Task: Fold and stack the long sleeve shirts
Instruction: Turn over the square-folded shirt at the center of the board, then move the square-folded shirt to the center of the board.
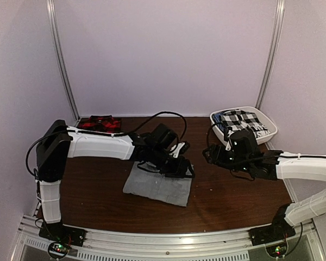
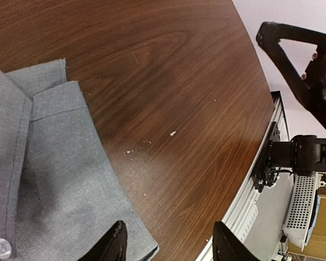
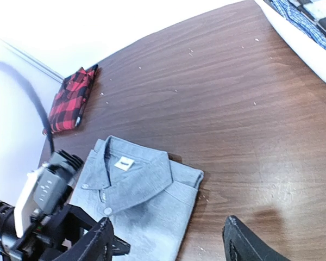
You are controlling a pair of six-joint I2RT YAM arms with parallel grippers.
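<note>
The plain light grey button-up shirt (image 1: pixel 157 187) lies folded into a flat rectangle at the middle of the dark wooden table (image 1: pixel 233 206), so the folding step looks done and stacking is what remains. The left gripper (image 2: pixel 170 246) hovers over the shirt's right edge with its jaws apart and nothing between them. The right gripper (image 3: pixel 171 242) hangs just beside that edge, also spread wide and empty.

The folded red-and-black plaid shirt (image 1: pixel 100 124) sits at the far left corner, well apart from the grey one. The next move probably calls for both grippers to pinch 2 corners of 1 shirt and carry it flat onto the other without spilling the folds.

The right wrist view shows the grey shirt's collar, neck label and buttons facing up, which the top view blurs. The top view alone shows the whole white plastic basket (image 1: pixel 269 124) at the far right, holding checked cloth, perhaps more shirts.
</note>
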